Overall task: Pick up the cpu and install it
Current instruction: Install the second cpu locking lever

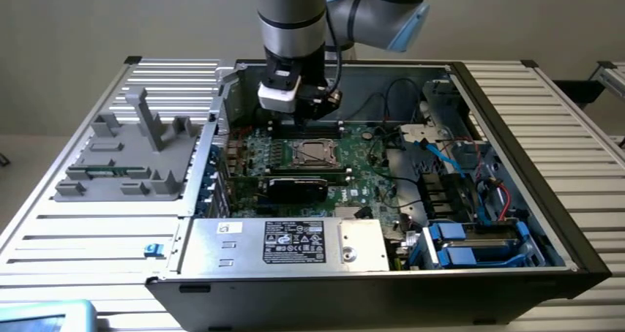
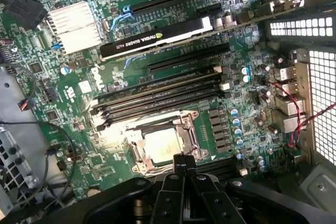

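Even room light, glare on cpu (image 2: 160, 144).

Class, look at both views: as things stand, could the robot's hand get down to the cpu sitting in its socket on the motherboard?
Probably yes. The hand hangs shut close above the cpu, which lies face-up in the socket with nothing covering it. The graphics card and memory slots stand off to the side.

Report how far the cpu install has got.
Looks done: the cpu lies flat inside the metal-framed socket on the green motherboard, its shiny top facing up. In hand: nothing; the gripper is shut and empty, hanging just above the socket's edge inside the open computer case. Left: whether the chip is fully seated or the frame latched cannot be told.
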{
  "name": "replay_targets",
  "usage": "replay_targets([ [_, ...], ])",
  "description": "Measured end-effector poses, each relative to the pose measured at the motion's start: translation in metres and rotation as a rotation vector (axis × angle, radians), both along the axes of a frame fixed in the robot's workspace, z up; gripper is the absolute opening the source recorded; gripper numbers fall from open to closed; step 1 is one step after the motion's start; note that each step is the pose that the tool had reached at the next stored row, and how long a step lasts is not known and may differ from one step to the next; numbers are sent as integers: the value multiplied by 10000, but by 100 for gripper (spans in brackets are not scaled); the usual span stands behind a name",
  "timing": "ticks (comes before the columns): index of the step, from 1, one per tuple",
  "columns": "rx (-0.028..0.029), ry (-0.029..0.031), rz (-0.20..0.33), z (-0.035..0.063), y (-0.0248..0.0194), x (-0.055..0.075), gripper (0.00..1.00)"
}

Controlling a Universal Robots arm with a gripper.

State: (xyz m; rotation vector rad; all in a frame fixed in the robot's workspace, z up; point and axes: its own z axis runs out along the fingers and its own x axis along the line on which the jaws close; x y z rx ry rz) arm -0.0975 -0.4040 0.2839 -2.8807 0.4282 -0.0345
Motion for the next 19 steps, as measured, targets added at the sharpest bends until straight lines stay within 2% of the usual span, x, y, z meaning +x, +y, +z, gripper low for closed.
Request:
replay_targets([
  [1, 21, 38, 1, -9, -17, 0, 11],
  [4, 38, 185, 47, -38, -47, 0, 11],
  [6, 34, 238, 158, -50, -56, 0, 11],
  [12, 26, 242, 938, -76, -58, 0, 11],
  [14, 25, 251, 1014, -93, -77, 2, 11],
  [17, 86, 252, 1016, -133, -132, 17, 11],
  [19, 177, 249, 1017, -158, -157, 22, 11],
])
